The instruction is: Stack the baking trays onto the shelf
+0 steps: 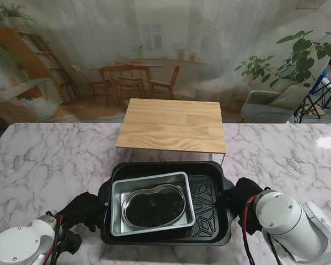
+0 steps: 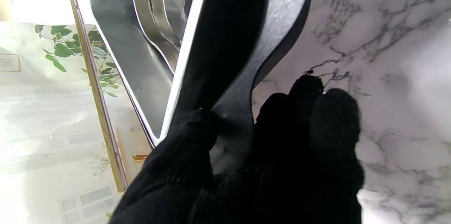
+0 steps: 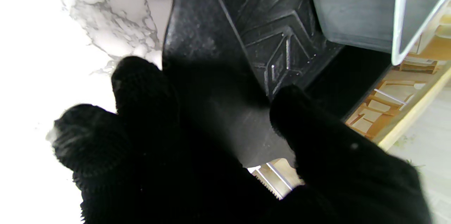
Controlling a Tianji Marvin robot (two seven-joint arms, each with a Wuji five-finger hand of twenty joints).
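My left hand and right hand each pinch a side handle of the black tray carrying the nested metal trays.

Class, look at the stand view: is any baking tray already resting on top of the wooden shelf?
No, the wooden shelf top is bare; the black tray is held above the table.

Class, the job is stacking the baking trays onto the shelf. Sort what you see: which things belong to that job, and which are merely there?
Part of the job:
black tray, held at both ends
silver rectangular tray nested in it
kidney-shaped steel dish inside that
wooden shelf
left hand
right hand

Merely there:
marble table
room backdrop
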